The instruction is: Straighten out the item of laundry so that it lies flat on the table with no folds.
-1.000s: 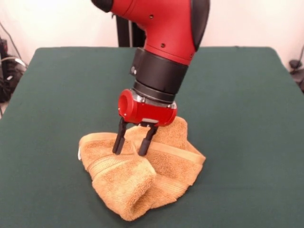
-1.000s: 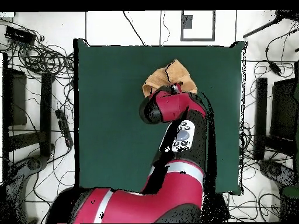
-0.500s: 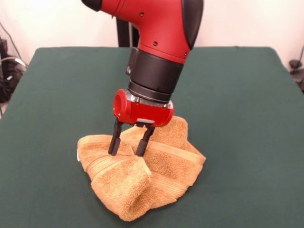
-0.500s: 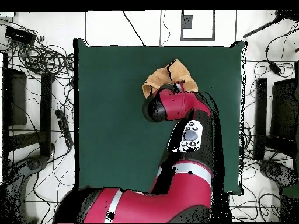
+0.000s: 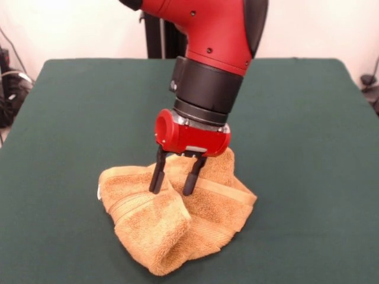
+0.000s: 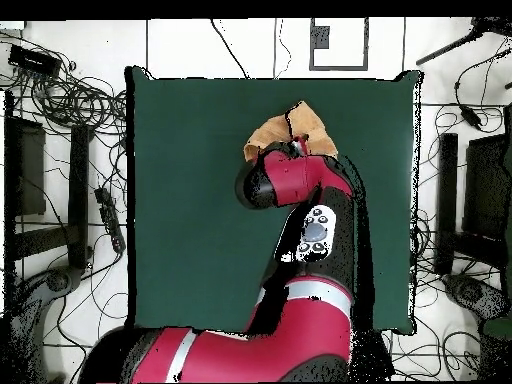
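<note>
The golden-orange towel (image 5: 177, 219) lies crumpled and folded over itself near the front of the dark green table (image 5: 308, 177). A small white tag (image 5: 98, 193) shows at its left edge. My gripper (image 5: 173, 182) points down over the towel's middle, open, with both fingertips touching or just above the cloth and nothing held between them. In the overhead view the towel (image 6: 270, 133) peeks out beyond the red arm, which hides part of it and the gripper.
Cables and black equipment lie on the floor around the table (image 6: 180, 200) in the overhead view. A black stand (image 5: 155, 38) rises behind the table's far edge.
The gripper shifted slightly left, then back to the right across the towel, staying open at about the same height. The towel has barely changed shape.
</note>
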`<control>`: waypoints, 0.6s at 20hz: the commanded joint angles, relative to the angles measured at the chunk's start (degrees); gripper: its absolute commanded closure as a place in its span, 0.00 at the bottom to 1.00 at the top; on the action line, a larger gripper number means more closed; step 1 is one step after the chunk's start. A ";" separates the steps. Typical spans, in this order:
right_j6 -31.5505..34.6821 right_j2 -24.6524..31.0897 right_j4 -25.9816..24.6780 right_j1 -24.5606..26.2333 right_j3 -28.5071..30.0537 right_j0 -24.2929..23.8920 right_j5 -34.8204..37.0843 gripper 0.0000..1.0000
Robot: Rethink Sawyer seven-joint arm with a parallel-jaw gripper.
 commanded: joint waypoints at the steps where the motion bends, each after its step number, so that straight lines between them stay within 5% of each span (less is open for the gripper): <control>1: 7.53 3.99 0.96 2.16 1.22 2.18 2.39 0.00; 12: 6.33 2.25 -0.48 3.65 -0.96 3.04 2.19 0.00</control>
